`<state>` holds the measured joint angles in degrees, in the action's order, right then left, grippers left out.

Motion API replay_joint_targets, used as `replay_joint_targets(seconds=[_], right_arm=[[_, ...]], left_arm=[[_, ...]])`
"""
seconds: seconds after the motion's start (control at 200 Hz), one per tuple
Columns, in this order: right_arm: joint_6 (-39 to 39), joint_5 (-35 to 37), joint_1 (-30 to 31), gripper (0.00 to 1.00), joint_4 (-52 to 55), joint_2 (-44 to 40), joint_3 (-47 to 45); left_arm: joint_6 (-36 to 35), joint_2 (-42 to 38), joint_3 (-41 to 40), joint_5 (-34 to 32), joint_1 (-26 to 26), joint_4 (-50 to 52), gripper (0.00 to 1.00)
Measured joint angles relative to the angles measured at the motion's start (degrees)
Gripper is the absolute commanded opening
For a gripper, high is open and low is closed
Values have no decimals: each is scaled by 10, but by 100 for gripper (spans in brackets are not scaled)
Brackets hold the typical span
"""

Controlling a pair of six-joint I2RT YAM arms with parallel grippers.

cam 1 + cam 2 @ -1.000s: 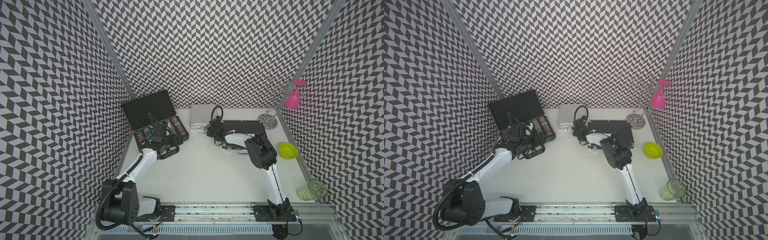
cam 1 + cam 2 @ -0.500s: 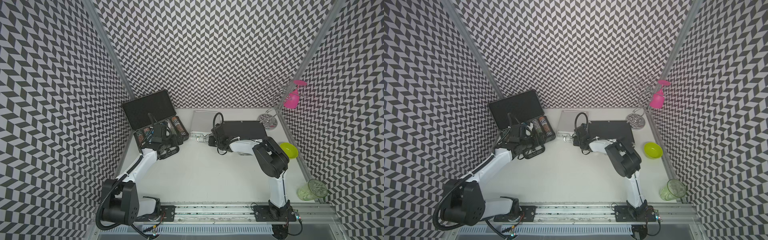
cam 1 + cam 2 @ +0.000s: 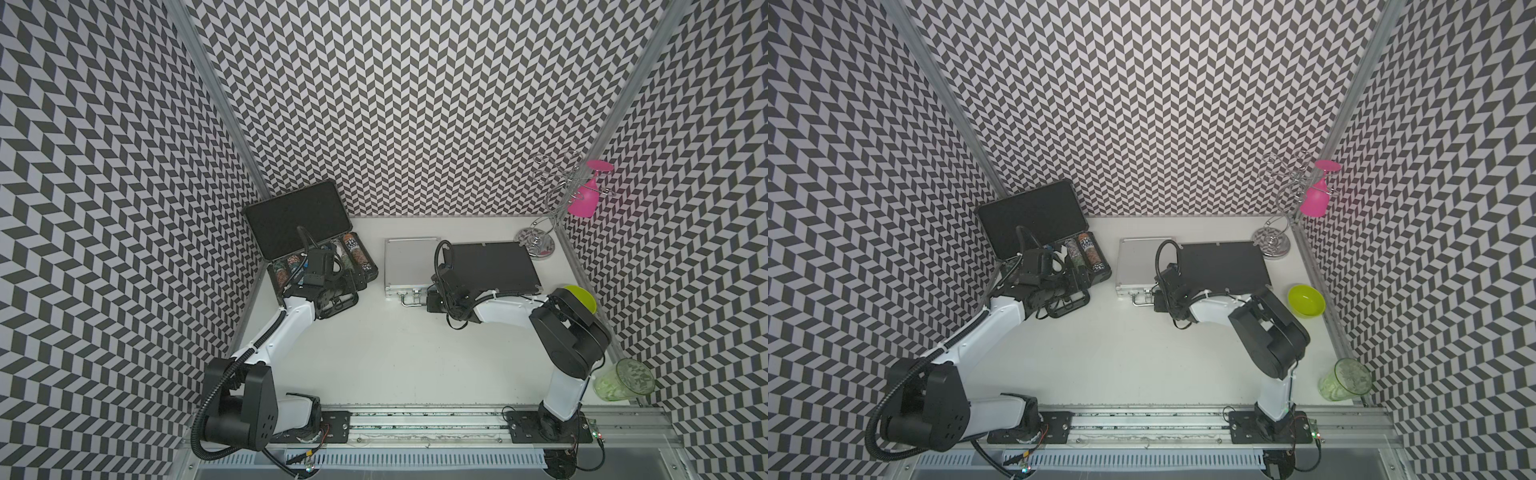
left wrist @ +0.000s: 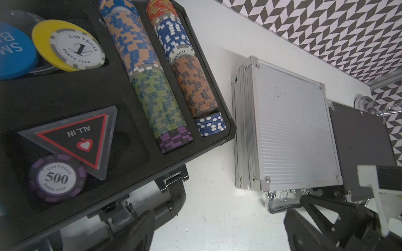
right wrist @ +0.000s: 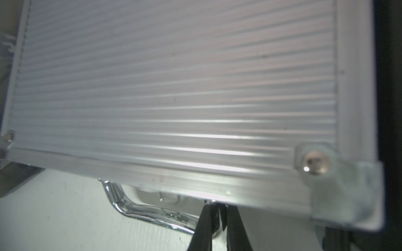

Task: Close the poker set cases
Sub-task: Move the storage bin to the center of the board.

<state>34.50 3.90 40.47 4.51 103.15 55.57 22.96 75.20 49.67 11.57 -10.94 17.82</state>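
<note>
In both top views the wrists hide the fingers. The left gripper (image 4: 218, 217) stands spread by the open black case (image 3: 299, 220), back left on the white table (image 3: 395, 357) between chevron walls (image 3: 415, 104). The right gripper (image 5: 218, 206), pressed together, meets the shut silver aluminium case (image 3: 409, 262) at its chrome handle (image 5: 152, 214); grip unclear. Only the left wrist view shows the All In marker (image 4: 74, 139).

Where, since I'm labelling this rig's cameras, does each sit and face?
Top views: high up front, looking down at the table; left arm and right arm show whole.
Left wrist: above the open black case, facing its chips and the silver case; open jaws blurred.
Right wrist: low before the silver case's handle; shut jaws show.
Shared: all see the silver case.
</note>
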Motion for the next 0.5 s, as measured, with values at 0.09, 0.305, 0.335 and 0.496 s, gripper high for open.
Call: replay_joint_targets(seconds=[0.09,0.305,0.335,0.496], right_arm=[[2,-8,12,7,0,-32,-36],[11,-30,38,7,0,-98,-110],[12,-32,40,7,0,-103,-116],[17,-36,58,10,-12,-124,-146]], left_arm=[[-6,1,0,-15,-30,2,95],[-8,24,4,-34,-85,5,95],[-8,28,8,-36,-89,7,95],[-9,36,23,-50,-113,7,95]])
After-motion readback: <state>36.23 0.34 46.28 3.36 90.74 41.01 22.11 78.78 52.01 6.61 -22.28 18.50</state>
